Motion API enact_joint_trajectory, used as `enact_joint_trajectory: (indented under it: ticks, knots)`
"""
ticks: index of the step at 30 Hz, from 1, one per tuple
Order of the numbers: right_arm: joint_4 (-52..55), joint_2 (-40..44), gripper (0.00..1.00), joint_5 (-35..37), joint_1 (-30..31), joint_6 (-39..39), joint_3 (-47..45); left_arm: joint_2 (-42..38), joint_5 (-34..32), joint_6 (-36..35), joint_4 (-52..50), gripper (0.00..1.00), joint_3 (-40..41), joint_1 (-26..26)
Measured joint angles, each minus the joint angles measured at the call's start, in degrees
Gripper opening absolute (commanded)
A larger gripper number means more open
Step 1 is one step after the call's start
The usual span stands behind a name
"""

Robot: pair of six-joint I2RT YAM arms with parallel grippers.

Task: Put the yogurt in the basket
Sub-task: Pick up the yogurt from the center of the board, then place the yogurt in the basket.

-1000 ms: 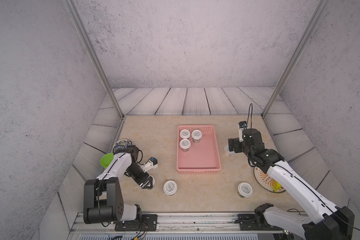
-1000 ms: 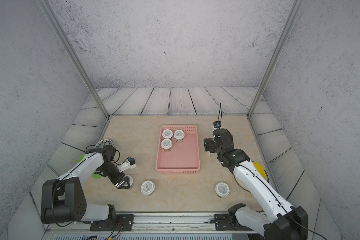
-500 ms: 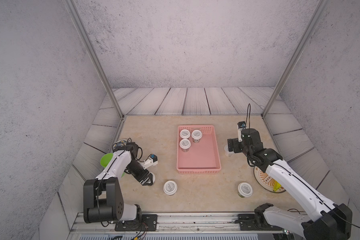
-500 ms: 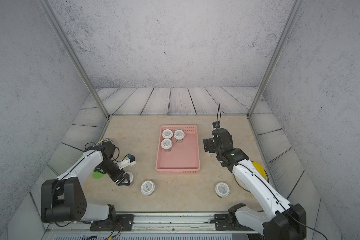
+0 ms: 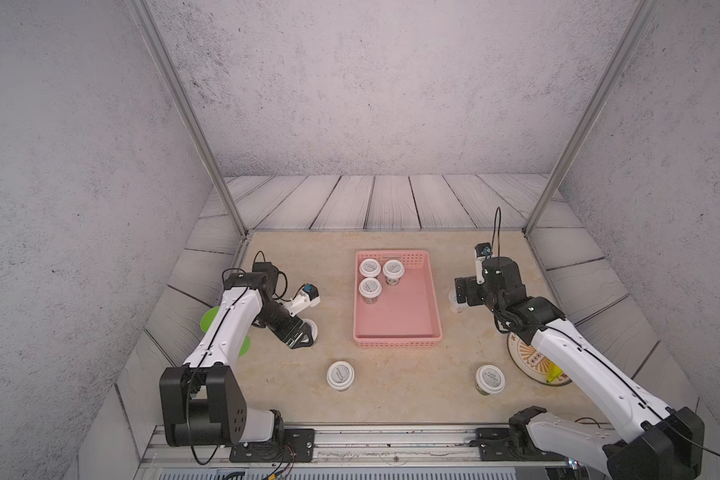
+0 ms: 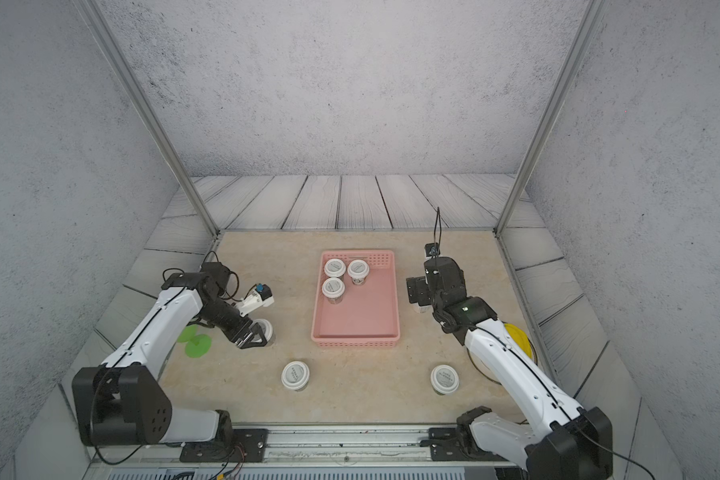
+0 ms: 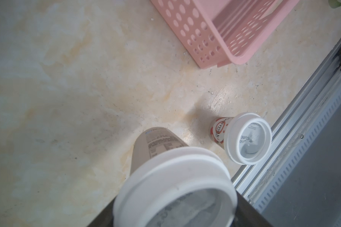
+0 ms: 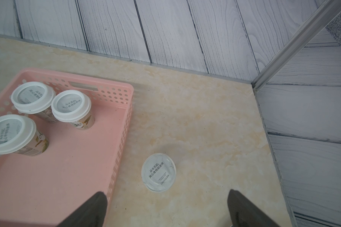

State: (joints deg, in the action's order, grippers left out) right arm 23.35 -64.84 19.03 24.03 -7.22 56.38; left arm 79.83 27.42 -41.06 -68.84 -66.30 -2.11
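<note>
Three yogurt cups (image 5: 370, 286) stand upright, bunched in the far left corner of the pink basket (image 5: 398, 343). Most of its floor is bare toward the near wall and the right side. Off the basket's left side, across a clear strip of table (image 5: 333, 266), the left gripper (image 5: 302, 337) has its fingers clamped on the sides of a fourth cup (image 7: 173, 188) just under the lid. I can't tell whether that cup's base touches the table. The left arm rises from its base at the near left, folds at the elbow and slants its wrist down toward the basket, and a bright green cup (image 5: 209, 321) is partly hidden behind the forearm. Out in front of the basket's near left corner a fifth cup (image 5: 340, 375) stands alone, close to the metal rail (image 5: 391, 436), and a sixth cup (image 5: 490, 379) stands off the near right corner. Just beside the basket's right wall sits a seventh cup (image 8: 158, 172). The right gripper (image 8: 166, 197) hangs over it, fingers spread wide and touching nothing. The right arm reaches long from the near right, passing over a round plate (image 5: 522, 363), with its wrist bent downward.
</note>
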Motion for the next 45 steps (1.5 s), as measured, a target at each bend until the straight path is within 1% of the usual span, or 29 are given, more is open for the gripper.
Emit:
enact_joint_trajectory:
  ticks: [5,12,15,18,23,32,37,45]
  knots:
    - [0.13,0.09,1.0,0.15,0.0,0.02,0.0,0.74,1.11,2.51,-0.63,0.76,-4.66,-4.83]
    - [0.33,0.94,1.0,0.24,0.0,0.02,0.0,5.42,2.73,7.61,-0.68,0.75,-11.39,-10.71]
    - [0.33,1.4,1.0,0.26,0.0,0.02,-0.09,8.35,2.86,10.56,-0.39,0.72,-14.95,-13.62]
    - [0.57,2.08,1.0,0.46,0.0,0.02,-0.26,11.26,2.8,13.9,0.22,0.67,-18.62,-16.02]
    - [0.44,3.15,1.0,0.76,0.0,0.09,-1.03,15.76,3.13,20.13,0.87,0.67,-24.87,-18.45]
    - [0.5,3.32,1.0,1.07,0.0,0.26,-1.44,20.55,4.59,31.26,2.51,0.67,-29.29,-21.51]
    - [0.46,3.32,1.0,1.09,0.0,0.26,-1.53,25.38,4.22,34.88,2.95,0.67,-34.32,-23.43]
    - [1.01,3.45,1.0,1.38,0.0,0.26,-1.73,33.0,3.15,38.12,3.04,0.67,-43.12,-27.58]
